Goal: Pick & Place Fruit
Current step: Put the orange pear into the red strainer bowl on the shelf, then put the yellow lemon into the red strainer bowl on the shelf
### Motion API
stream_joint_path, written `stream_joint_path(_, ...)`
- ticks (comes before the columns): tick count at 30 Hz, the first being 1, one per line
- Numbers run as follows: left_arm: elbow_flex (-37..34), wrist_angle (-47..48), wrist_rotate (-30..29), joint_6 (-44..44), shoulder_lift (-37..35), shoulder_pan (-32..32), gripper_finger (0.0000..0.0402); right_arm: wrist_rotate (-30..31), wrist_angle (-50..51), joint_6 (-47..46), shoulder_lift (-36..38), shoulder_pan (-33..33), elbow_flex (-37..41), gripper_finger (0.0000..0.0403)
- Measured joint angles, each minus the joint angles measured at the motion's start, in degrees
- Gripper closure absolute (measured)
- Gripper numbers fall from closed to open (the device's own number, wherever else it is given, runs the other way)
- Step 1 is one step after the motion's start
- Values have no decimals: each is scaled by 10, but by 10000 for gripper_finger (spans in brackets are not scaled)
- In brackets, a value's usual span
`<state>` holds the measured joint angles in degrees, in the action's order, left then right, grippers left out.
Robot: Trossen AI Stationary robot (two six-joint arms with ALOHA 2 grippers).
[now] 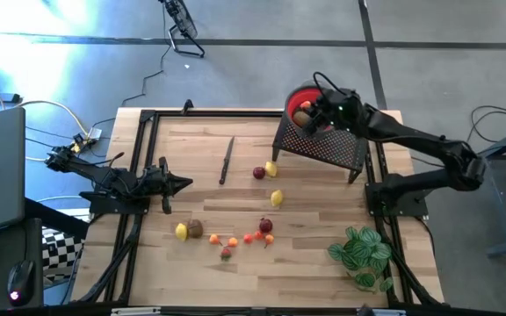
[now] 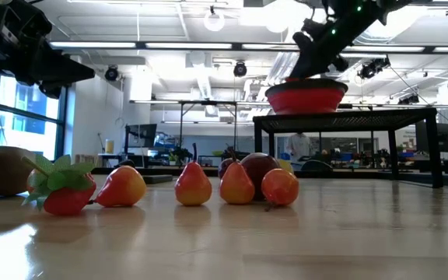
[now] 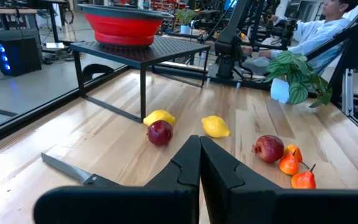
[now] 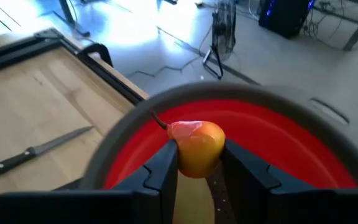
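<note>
My right gripper (image 4: 199,168) is shut on a yellow-orange pear (image 4: 196,148), one piece of the fruit, and holds it over the red bowl (image 4: 278,143). The bowl (image 1: 299,95) stands on a black mesh stand (image 1: 323,145) at the table's far right. More fruit lies on the table: two lemons (image 1: 271,168) (image 1: 277,198), a red piece (image 1: 258,173), and a cluster of several near the front (image 1: 233,239). At the table's left edge my left gripper (image 1: 185,183) waits, shut on nothing. My right gripper pinches the pear by its two sides (image 4: 182,152) between its two fingers. The fingers slant downward, coming from the table's right side. The pear is lifted clear above the inside of the red bowl, its stem end (image 4: 160,121) pointing away from the gripper.
A thin dark knife (image 1: 227,160) lies on the wood left of the stand. A green leafy plant (image 1: 361,253) stands at the near right corner. A black frame (image 1: 148,118) runs round the table. A person (image 3: 328,25) sits beyond the table.
</note>
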<state>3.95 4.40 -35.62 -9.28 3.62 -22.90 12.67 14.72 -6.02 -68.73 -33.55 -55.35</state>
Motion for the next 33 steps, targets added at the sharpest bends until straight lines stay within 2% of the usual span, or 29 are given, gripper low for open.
stream_joint_path(7, 0, 0, 0, 0, 0, 0, 402, -27, 5, -2, -29, -34, 0, 298)
stream_joint_path(16, 0, 0, 0, 0, 0, 0, 402, -54, 18, -2, -29, -51, 0, 296)
stream_joint_path(33, 0, 0, 0, 0, 0, 0, 402, -67, 19, 16, -28, -52, 0, 221)
